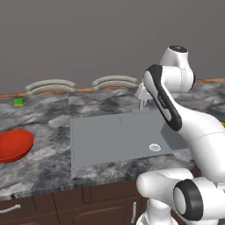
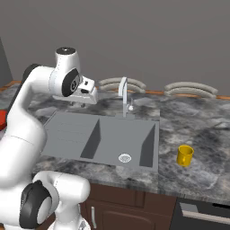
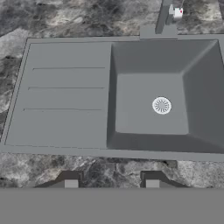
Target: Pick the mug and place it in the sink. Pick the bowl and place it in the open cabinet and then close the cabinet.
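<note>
The small yellow mug (image 2: pixel 184 155) stands upright on the stone counter, to the right of the sink (image 2: pixel 72 134). The wide red bowl (image 1: pixel 15 145) rests on the counter left of the sink (image 1: pixel 110 136). My gripper (image 2: pixel 80 104) hangs above the sink's ribbed draining side, well left of the mug. In the hand view the gripper (image 3: pixel 111 180) is open, its fingertips (image 3: pixel 70 179) set apart with nothing between them, looking down on the sink (image 3: pixel 65 87) and its drain (image 3: pixel 161 105). The cabinet is below the counter.
A silver faucet (image 2: pixel 123 96) rises at the back of the basin. A small green item (image 1: pixel 18 102) lies at the counter's back left. Curved grey pieces (image 1: pixel 50 85) line the back wall. Brown drawers (image 1: pixel 66 211) sit under the counter edge.
</note>
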Available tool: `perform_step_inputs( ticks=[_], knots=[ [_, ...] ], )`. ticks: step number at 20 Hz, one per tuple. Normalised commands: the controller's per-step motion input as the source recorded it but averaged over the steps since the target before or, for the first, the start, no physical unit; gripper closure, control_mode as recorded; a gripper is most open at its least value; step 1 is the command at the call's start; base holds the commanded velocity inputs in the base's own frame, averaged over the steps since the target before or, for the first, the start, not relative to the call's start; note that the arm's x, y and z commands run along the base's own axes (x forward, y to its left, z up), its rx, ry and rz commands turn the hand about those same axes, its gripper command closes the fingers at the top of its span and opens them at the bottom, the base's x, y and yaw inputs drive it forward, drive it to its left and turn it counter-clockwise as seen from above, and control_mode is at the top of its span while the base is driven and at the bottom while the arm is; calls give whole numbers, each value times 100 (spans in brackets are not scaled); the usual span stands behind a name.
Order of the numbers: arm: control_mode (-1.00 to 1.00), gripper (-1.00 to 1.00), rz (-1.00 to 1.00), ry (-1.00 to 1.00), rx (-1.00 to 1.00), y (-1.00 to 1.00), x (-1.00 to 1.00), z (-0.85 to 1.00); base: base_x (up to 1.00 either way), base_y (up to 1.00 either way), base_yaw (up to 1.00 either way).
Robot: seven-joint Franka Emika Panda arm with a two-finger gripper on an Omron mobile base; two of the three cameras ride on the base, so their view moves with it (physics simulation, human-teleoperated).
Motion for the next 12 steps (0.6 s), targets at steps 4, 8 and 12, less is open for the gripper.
perform_step_inputs(
  ticks=[4,8,12],
  knots=[
    [-100,-100,2,0,0,-27,-6,0,0,0,0],
    [-100,-100,9,3,-8,-49,-31,-8,0,0,0],
    [-100,-100,3,1,-6,-38,-50,-6,0,0,0]
  ],
)
